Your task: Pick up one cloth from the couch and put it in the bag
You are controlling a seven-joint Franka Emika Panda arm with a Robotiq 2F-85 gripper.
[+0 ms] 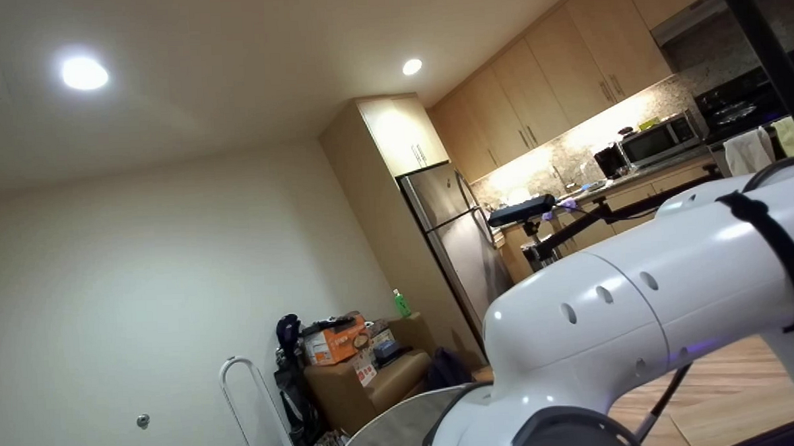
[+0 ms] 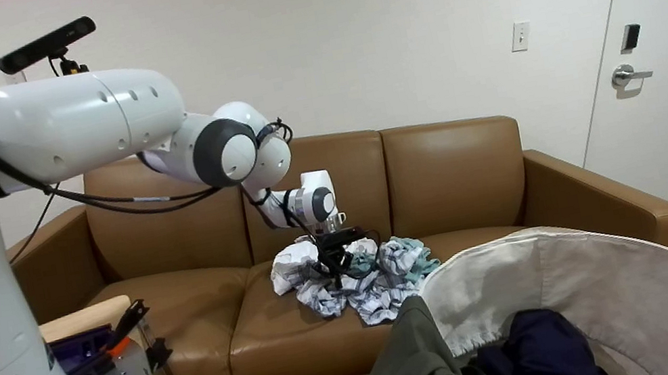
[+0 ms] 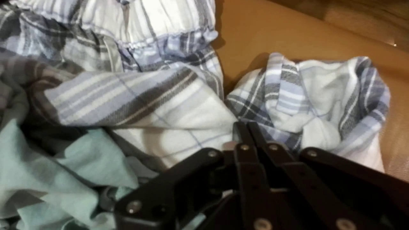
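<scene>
On the brown couch [image 2: 309, 357] lies a rumpled heap of cloths. It mixes plaid cloth [image 2: 387, 291] with teal cloth [image 2: 419, 262]. My gripper [image 2: 336, 276] points down into the middle of the heap. In the wrist view the gripper [image 3: 246, 123] is shut on the white and blue plaid cloth [image 3: 153, 99], whose folds taper to the fingertips; the pinched part is hidden. Teal cloth [image 3: 96, 159] lies lower left. The bag [image 2: 604, 277] stands open-topped before the couch at the right, holding a navy cloth [image 2: 536, 358]. Olive fabric [image 2: 406, 360] drapes over its rim.
The bag's wall rises between the camera and the couch's right seat. The couch back [image 2: 307, 151] is close behind my wrist, and its armrest [image 2: 610, 194] is at right. Boxes [image 1: 338, 337] fill a brown chair [image 1: 396, 381] elsewhere in the room.
</scene>
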